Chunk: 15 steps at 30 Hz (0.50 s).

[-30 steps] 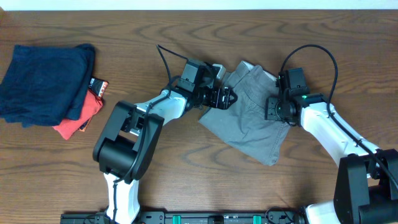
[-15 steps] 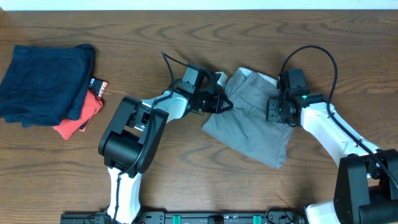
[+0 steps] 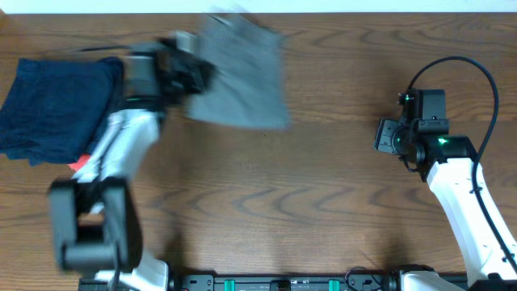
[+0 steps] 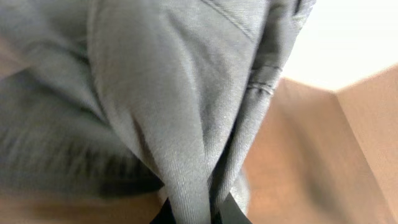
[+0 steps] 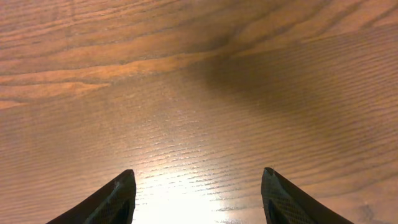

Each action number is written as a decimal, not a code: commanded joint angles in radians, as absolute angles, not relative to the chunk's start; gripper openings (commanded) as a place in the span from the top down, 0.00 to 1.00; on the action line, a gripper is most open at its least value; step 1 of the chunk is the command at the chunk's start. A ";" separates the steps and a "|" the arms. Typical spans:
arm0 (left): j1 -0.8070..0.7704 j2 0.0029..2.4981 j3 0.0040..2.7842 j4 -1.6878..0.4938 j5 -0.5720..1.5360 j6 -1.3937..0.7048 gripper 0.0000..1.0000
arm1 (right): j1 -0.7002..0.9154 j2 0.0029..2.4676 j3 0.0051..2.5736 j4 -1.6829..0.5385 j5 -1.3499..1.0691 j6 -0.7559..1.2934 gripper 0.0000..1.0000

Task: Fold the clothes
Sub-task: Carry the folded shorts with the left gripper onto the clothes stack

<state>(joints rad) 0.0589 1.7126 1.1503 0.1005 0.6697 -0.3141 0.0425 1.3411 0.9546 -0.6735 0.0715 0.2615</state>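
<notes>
Grey shorts (image 3: 241, 74) hang bunched from the left gripper (image 3: 192, 77), which is clamped on a fold and seems to hold them off the table (image 3: 283, 202). A dark navy garment (image 3: 52, 105) lies just left of that gripper. Best to lower them flat and smooth before letting go. The cloth is woven with a stitched seam, and blurred from overhead. The right gripper (image 5: 196, 199) is spread wide and empty, well apart.

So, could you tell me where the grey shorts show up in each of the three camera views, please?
Overhead: the grey shorts are upper centre-left, blurred, held by the left gripper.
Left wrist: the shorts fill most of the frame, pinched at the bottom edge.
Right wrist: not in it; only the open right gripper shows.
Shared landmark: the wooden table.
</notes>
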 commanded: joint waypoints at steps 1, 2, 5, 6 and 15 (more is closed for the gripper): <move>0.211 1.618 1.221 0.106 0.609 -0.308 0.94 | 0.032 1.334 0.970 -0.689 0.078 0.245 0.37; 0.259 1.603 1.234 0.107 0.609 -0.308 0.94 | 0.032 1.335 0.970 -0.694 0.078 0.245 0.37; 0.418 1.580 1.256 0.106 0.609 -0.310 0.94 | 0.032 1.335 0.970 -0.700 0.078 0.245 0.37; 0.462 1.580 1.256 0.098 0.609 -0.316 0.94 | 0.032 1.335 0.970 -0.700 0.078 0.245 0.37; 0.749 1.623 1.253 -0.194 0.562 -0.308 0.94 | 0.033 1.335 0.970 -0.699 0.074 0.245 0.38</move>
<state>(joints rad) 0.7090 1.6115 1.2446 -0.1589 0.5816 -0.3176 0.0414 1.3396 0.9543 -0.6987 0.0719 0.2581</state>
